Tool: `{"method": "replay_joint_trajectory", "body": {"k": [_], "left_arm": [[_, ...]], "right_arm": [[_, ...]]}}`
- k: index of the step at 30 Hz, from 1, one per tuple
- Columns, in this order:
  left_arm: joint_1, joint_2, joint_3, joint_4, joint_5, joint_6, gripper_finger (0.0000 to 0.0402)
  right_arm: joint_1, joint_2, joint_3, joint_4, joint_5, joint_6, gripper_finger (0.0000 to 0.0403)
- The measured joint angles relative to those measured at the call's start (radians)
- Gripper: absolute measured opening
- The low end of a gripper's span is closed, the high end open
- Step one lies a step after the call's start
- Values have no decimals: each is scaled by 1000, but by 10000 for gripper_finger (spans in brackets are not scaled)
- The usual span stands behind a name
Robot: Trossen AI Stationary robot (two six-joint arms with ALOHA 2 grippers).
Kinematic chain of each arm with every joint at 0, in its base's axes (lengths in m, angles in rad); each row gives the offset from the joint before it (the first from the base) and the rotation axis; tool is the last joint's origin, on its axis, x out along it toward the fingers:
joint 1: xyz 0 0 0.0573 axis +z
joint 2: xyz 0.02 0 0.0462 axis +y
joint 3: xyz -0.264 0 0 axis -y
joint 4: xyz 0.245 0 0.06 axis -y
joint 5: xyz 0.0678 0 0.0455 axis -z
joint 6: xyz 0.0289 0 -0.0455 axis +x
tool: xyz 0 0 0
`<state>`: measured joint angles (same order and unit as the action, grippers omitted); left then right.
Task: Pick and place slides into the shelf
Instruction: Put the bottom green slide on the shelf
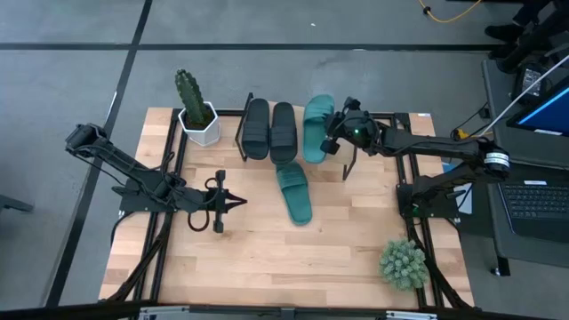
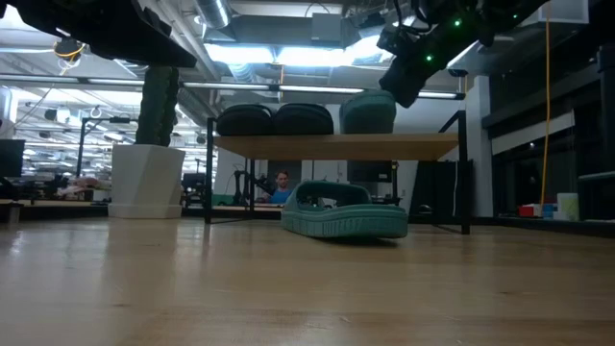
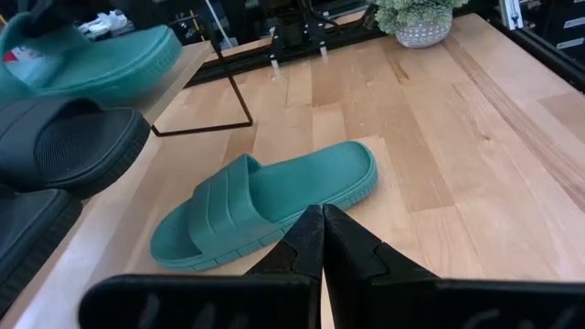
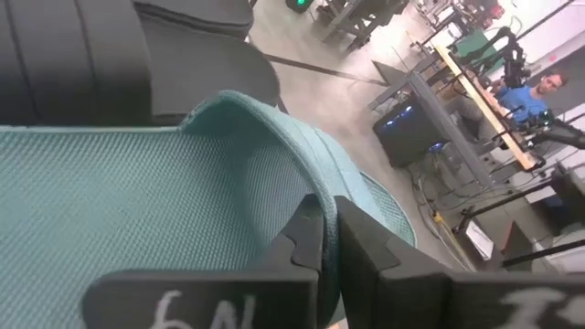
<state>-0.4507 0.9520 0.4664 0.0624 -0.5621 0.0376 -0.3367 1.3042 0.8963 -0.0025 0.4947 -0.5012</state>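
Note:
The shelf (image 2: 336,146) stands at the table's far middle. On its board lie two black slides (image 1: 257,128) (image 1: 283,130) and one teal slide (image 1: 316,124), side by side. The second teal slide (image 1: 294,190) lies flat on its sole on the table just near of the shelf, also in the left wrist view (image 3: 265,201). My right gripper (image 1: 331,142) is shut and grips the shelved teal slide's strap at its right side. My left gripper (image 1: 233,203) is shut, well above the table left of the lying teal slide. My right gripper has its shut fingertips (image 4: 315,215) at the rim of the shelved teal slide's strap (image 4: 306,174), slanting down from the table's right. The slide lies on the shelf board.
A cactus in a white pot (image 1: 196,111) stands left of the shelf. A round green plant (image 1: 403,264) sits at the near right corner. Bare tabletop (image 1: 267,258) stretches along the near side. A person (image 2: 281,183) shows far behind the table.

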Motion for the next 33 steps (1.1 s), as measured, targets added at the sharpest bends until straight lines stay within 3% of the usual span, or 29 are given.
{"method": "replay_joint_trajectory", "body": {"k": [33], "left_arm": [[0, 0, 0, 1, -1, 52, 0]], "right_arm": [[-41, 110, 0, 125, -35, -25, 17]]}}
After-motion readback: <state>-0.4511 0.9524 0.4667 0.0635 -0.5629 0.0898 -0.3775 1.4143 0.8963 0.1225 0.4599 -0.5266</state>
